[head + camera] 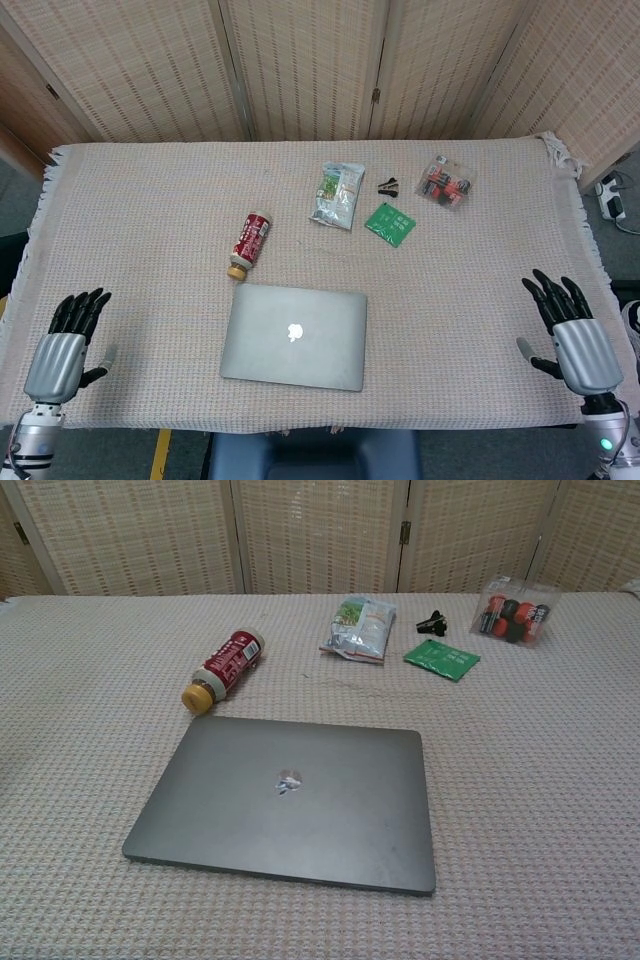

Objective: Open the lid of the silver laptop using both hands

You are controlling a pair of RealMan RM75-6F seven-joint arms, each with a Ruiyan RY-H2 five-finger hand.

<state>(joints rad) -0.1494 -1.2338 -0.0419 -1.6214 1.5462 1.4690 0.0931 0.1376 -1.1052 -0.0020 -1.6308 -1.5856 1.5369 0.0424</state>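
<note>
The silver laptop (294,336) (287,800) lies flat with its lid closed near the table's front edge, logo facing up. In the head view my left hand (64,349) hovers over the front left corner of the table, fingers spread and holding nothing, far to the laptop's left. My right hand (574,335) is at the front right corner, also spread and empty, far to the laptop's right. Neither hand shows in the chest view.
A red bottle (249,243) (222,668) lies on its side just behind the laptop's left rear corner. Further back are a snack packet (337,195), a black clip (388,186), a green sachet (389,222) and a clear bag of batteries (446,182). A woven screen (310,60) stands behind the table.
</note>
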